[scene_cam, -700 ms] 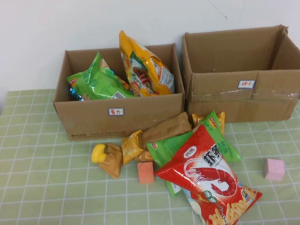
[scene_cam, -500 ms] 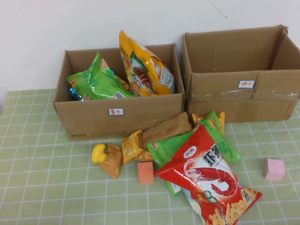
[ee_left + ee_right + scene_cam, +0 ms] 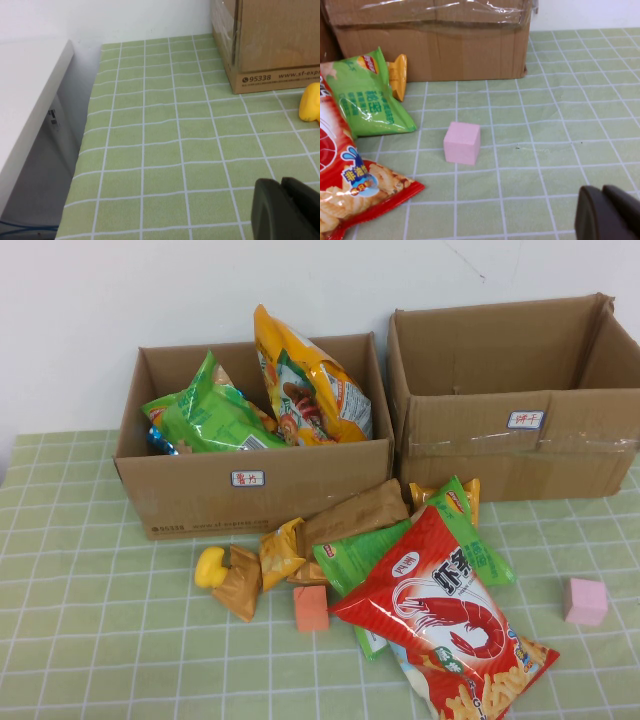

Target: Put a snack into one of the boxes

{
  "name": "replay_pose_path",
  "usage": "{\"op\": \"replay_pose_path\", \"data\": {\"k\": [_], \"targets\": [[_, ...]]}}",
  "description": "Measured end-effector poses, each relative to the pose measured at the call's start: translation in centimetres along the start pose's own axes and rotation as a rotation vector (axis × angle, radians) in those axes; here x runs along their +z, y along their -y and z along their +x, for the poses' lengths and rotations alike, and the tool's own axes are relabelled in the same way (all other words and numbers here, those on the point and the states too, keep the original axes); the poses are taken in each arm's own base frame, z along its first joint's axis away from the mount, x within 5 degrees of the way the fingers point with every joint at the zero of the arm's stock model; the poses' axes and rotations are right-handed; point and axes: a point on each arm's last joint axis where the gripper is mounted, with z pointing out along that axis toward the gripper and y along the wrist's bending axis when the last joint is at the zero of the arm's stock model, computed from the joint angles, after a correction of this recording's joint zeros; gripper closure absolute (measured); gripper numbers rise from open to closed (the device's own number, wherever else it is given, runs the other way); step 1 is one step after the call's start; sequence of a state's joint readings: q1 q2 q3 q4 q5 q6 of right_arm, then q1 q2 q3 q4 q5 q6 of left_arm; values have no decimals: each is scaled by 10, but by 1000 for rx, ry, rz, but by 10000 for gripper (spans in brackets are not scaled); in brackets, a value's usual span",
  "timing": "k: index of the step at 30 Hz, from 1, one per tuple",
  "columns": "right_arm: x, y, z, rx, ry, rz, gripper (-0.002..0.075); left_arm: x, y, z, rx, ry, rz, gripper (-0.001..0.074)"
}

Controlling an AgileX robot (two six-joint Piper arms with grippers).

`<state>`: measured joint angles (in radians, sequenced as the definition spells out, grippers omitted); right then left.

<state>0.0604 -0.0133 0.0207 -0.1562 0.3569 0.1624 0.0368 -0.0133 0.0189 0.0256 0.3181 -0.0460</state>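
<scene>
The red bag (image 3: 441, 620), lying atop the snack pile at 5 o'clock from the low box (image 3: 250, 490), looks light, puffy and slippery, best pinched at a crimped end; left gripper (image 3: 287, 210) and right gripper (image 3: 610, 212) hover aside, jaws together, empty.

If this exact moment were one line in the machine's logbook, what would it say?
stage: not started | red shrimp snack bag: on table pile | lower brown cardboard box: holds green, yellow bags | left gripper: high over table, shut | right gripper: near pink cube, shut
</scene>
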Motion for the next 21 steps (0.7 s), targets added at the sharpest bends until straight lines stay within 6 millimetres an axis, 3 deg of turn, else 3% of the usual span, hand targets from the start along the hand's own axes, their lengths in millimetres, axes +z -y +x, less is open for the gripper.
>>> {"op": "replay_pose_path", "data": {"k": [17,19,21], "targets": [[0,1,0,-19,2,10,728,0,0,0,-4,-2,0,737],[0,0,0,44,-1,-3,728,0,0,0,-4,-2,0,737],[0,-4,0,212,-6,-45,728,0,0,0,-4,-2,0,737]]}}
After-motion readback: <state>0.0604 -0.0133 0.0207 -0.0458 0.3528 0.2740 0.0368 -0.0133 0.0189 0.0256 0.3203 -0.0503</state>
